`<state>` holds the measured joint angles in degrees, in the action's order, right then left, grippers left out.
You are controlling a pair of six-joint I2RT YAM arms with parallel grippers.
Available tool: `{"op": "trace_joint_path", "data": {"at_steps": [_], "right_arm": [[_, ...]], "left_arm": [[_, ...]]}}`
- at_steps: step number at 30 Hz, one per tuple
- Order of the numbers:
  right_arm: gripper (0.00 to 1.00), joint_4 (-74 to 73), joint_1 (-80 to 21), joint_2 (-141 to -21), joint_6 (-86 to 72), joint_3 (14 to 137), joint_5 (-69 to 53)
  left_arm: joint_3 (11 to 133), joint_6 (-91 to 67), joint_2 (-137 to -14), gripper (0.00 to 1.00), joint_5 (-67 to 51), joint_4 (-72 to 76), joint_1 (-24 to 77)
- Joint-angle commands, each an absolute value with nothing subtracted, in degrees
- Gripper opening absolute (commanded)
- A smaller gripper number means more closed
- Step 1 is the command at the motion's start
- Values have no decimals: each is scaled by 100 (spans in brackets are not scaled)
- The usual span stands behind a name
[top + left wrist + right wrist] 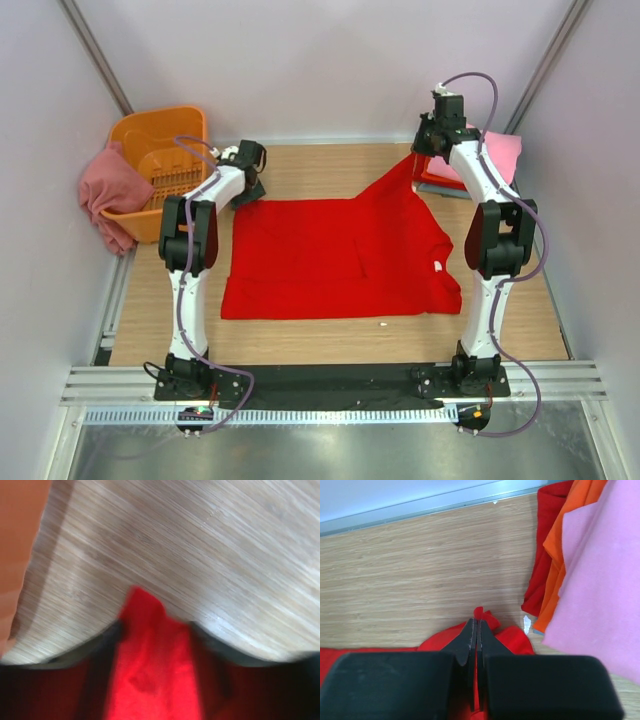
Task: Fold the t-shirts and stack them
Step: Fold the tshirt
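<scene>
The right claw is clenched on the far right corner of the red t-shirt. A nub of cloth pokes past its tips, and that corner is held raised off the worktop. The left claw straddles the far left corner with cloth between its fingers, but it is open and not pinching it. The rest of the shirt lies flat mid-worktop. Just beside the right claw sits the stack, a pink shirt over an orange shirt. The cloth looks light, limp and prone to sag, so I judge it best taken at corners or hems, both ends kept level
</scene>
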<state>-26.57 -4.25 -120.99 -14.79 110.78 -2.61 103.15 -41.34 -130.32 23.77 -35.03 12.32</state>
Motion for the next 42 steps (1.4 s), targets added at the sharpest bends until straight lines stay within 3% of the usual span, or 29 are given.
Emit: {"op": "trace_joint_path", "data": {"at_steps": [1,4,12,35,42], "right_arm": [[1,-2443,-387,-11628,-1608,11311,-528],[1,-2513,-395,-11584,-1556,11312,-352],[1,-2672,-282,-11584,-1459,11320,-26],[1,-2417,-132,-11611,-1494,10952,-176],[1,-2347,-70,-11496,-1485,10723,-167]], "left_arm": [[10310,-4025,-12815,80,2285,-3700,1195],[10572,-3981,-12919,88,2373,-3971,1187],[11364,-4061,-13288,86,2452,-4306,1151],[11329,-4368,-13614,65,2452,-4210,1143],[11487,-4421,-13764,65,2505,-4298,1143]]}}
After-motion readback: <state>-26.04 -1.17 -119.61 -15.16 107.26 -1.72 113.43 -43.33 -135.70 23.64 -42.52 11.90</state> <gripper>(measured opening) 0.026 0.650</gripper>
